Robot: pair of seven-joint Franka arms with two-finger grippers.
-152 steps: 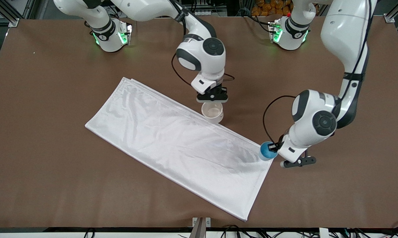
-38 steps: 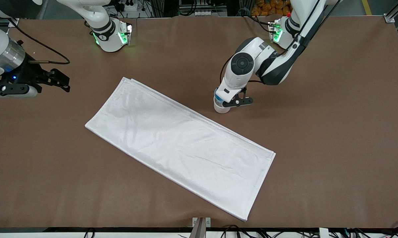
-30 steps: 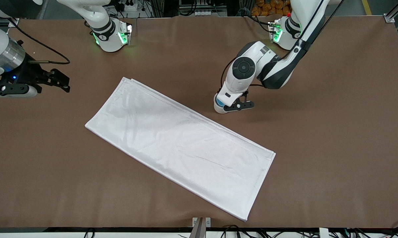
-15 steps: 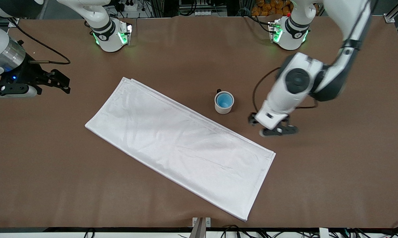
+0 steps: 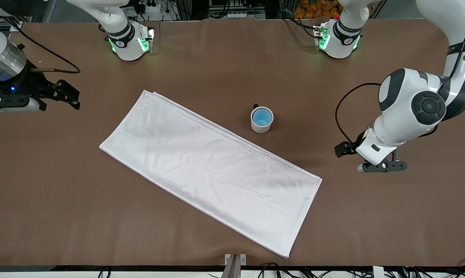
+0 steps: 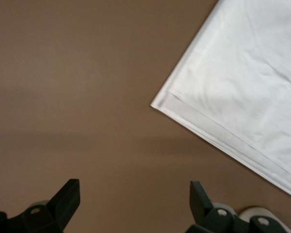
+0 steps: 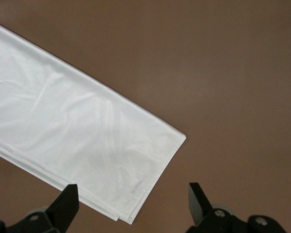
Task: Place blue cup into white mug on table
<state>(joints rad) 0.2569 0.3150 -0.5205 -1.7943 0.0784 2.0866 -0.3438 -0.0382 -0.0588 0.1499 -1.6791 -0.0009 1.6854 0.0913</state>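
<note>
The blue cup (image 5: 261, 117) sits inside the white mug (image 5: 261, 126), which stands upright on the brown table (image 5: 371, 216), right beside the cloth's long edge. The mug's dark handle points toward the robot bases. My left gripper (image 5: 344, 150) is open and empty over bare table, off toward the left arm's end from the mug. Its wrist view shows wide-open jaws (image 6: 133, 204) over bare table. My right gripper (image 5: 64, 94) is open and empty over the table at the right arm's end, where it waits. Its wrist view shows the same (image 7: 132, 206). Neither wrist view shows the cup or mug.
A large white rectangular cloth (image 5: 209, 170) lies flat and slantwise across the middle of the table. One corner of it shows in the left wrist view (image 6: 242, 82) and another in the right wrist view (image 7: 72, 131). The two arm bases stand along the table's edge farthest from the front camera.
My left gripper set the blue cup into the white mug, let go and swung away toward the left arm's end. The right arm has moved far.
</note>
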